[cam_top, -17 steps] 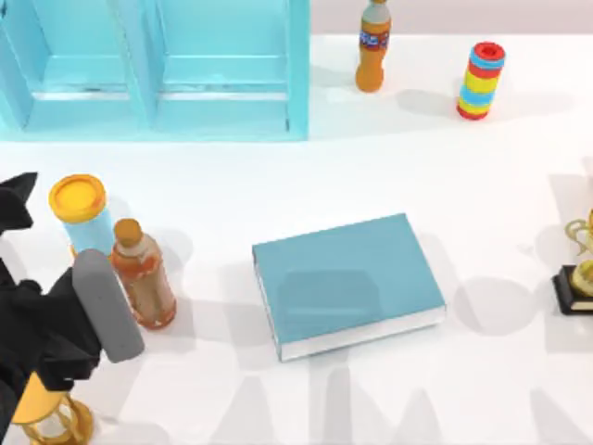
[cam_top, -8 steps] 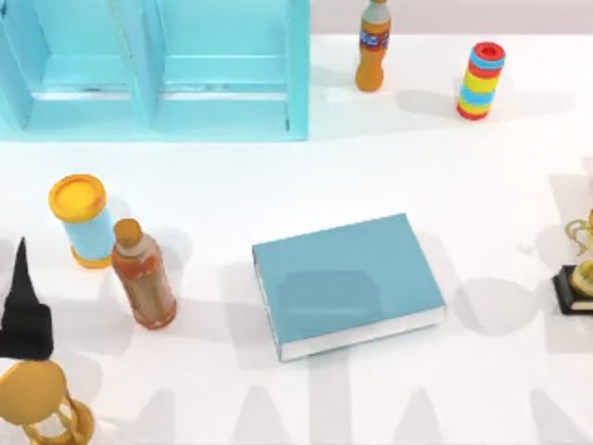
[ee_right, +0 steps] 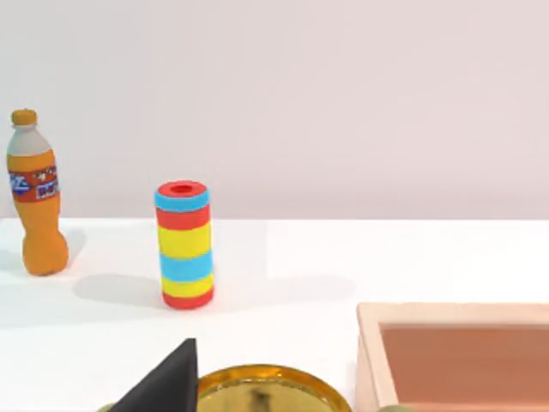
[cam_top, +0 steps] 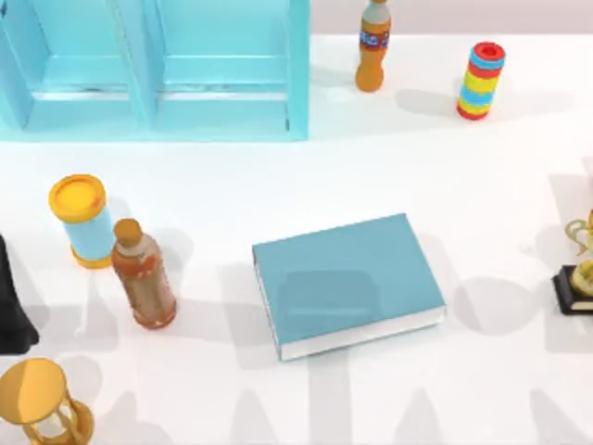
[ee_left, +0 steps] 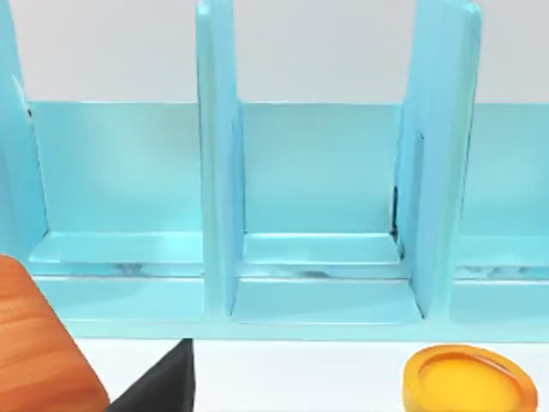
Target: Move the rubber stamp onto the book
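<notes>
The teal-blue book point(cam_top: 347, 283) lies flat in the middle of the table with nothing on it. My left gripper point(cam_top: 9, 297) is a dark shape at the table's left edge, well left of the book. In the left wrist view an orange-brown wood-grained body point(ee_left: 43, 348) sits close beside the gripper's dark tip point(ee_left: 163, 382). It may be the rubber stamp's lower body, but its top is cut off and I cannot tell. My right gripper point(ee_right: 167, 378) is parked at the right, over a golden trophy point(ee_right: 257, 390).
A light-blue cabinet point(cam_top: 157, 65) spans the back left. A yellow-lidded can point(cam_top: 82, 218), a brownish bottle point(cam_top: 144, 278) and a golden hourglass point(cam_top: 42, 403) stand at the left. An orange soda bottle point(cam_top: 372, 46) and a striped cylinder point(cam_top: 482, 79) stand at the back right. The trophy point(cam_top: 582, 273) is at the right edge.
My left arm has drawn back to the left edge, uncovering the hourglass and the space beside the bottle. The book and the other things have not moved.
</notes>
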You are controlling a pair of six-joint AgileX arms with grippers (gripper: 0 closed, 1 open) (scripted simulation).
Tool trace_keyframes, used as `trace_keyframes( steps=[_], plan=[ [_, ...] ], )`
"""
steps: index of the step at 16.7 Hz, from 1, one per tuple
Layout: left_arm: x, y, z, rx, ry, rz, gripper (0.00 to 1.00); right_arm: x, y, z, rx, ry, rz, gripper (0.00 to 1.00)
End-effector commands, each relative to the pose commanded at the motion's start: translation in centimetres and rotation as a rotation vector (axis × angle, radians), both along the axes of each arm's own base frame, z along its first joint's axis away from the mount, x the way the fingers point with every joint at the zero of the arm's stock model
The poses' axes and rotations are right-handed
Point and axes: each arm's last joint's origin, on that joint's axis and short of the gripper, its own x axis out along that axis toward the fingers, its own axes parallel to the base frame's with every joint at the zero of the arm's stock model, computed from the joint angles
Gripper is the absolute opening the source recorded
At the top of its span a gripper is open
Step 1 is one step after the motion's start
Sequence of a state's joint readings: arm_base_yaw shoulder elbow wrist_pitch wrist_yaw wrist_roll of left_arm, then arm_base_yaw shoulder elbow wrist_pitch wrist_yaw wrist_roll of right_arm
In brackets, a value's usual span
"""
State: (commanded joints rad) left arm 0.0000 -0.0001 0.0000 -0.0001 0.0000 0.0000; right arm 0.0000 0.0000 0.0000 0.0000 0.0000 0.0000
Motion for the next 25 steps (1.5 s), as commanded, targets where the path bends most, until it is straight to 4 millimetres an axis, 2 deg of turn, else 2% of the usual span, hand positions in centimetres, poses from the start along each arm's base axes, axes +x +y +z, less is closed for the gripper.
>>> trace_keyframes(
  steps=[6,9,12,15,18,21,25],
  plan=[
    [0.0,0.0,0.0,0.000,0.000,0.000,1.00,0.0,-0.1,0.5,-0.009,0.028,-0.009,1.00],
    [0.0,0.0,0.0,0.000,0.000,0.000,1.00,0.2,-0.5,2.7,-0.040,0.135,-0.041,1.00],
    [0.0,0.0,0.0,0.000,0.000,0.000,1.00,1.5,-1.1,6.1,-0.078,0.316,-0.081,1.00],
    [0.0,0.0,0.0,0.000,0.000,0.000,1.00,4.5,-2.3,9.4,-0.108,0.561,-0.112,1.00],
    [0.0,0.0,0.0,0.000,0.000,0.000,1.00,9.1,-4.3,11.4,-0.115,0.832,-0.122,1.00],
    [0.0,0.0,0.0,0.000,0.000,0.000,1.00,14.3,-7.1,11.4,-0.097,1.096,-0.107,1.00],
    [0.0,0.0,0.0,0.000,0.000,0.000,1.00,19.7,-11.0,9.5,-0.049,1.374,-0.062,1.00]
  ],
)
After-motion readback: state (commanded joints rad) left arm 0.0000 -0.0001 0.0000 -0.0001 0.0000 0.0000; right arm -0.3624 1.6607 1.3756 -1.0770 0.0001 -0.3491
